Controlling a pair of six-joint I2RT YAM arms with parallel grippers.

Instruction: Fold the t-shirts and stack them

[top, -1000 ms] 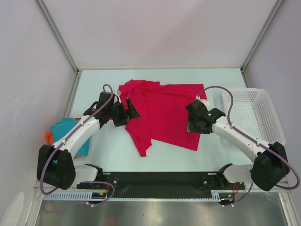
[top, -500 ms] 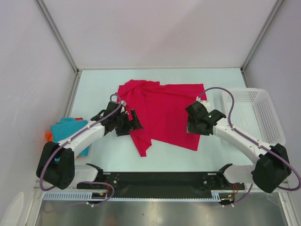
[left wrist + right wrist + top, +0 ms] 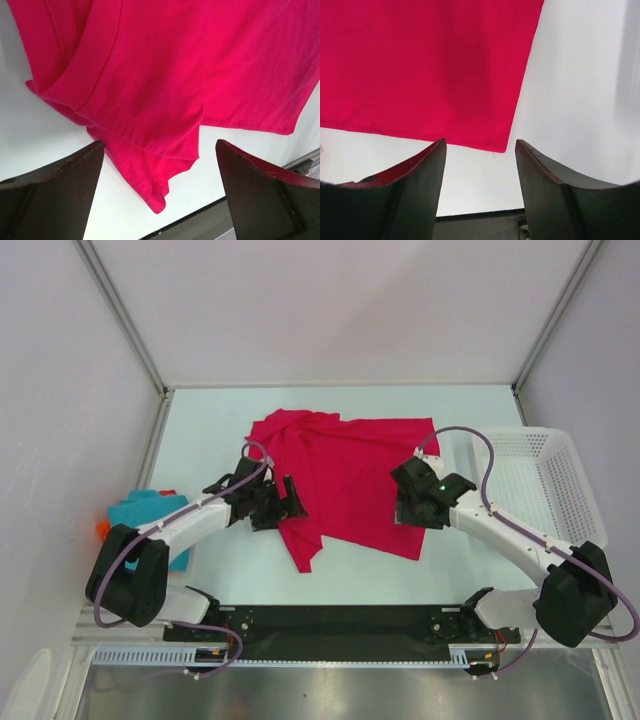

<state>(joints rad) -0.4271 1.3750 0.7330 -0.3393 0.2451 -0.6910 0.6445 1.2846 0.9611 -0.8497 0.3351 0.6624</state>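
Note:
A large crimson-pink t-shirt (image 3: pixel 345 475) lies spread in the middle of the table, rumpled along its left side, with a folded point toward the near edge. My left gripper (image 3: pixel 286 502) hovers open over that left edge; in the left wrist view the folded cloth (image 3: pixel 175 75) lies beyond the wide-apart fingers of the gripper (image 3: pixel 160 145). My right gripper (image 3: pixel 405 508) stands open above the shirt's near right part. The right wrist view shows the gripper (image 3: pixel 480 142) empty, just short of the shirt's corner (image 3: pixel 502 145). A teal t-shirt (image 3: pixel 140 515) and an orange one (image 3: pixel 102 531) lie at the left edge.
A white mesh basket (image 3: pixel 560 490) sits at the right side of the table, beside the right arm. A black rail (image 3: pixel 330 620) runs along the near edge between the arm bases. Grey walls enclose the table on three sides.
My left gripper has slid toward the near edge and rightward along the shirt's left side, staying open. The right gripper has stayed about where it was; the shirt has not moved.

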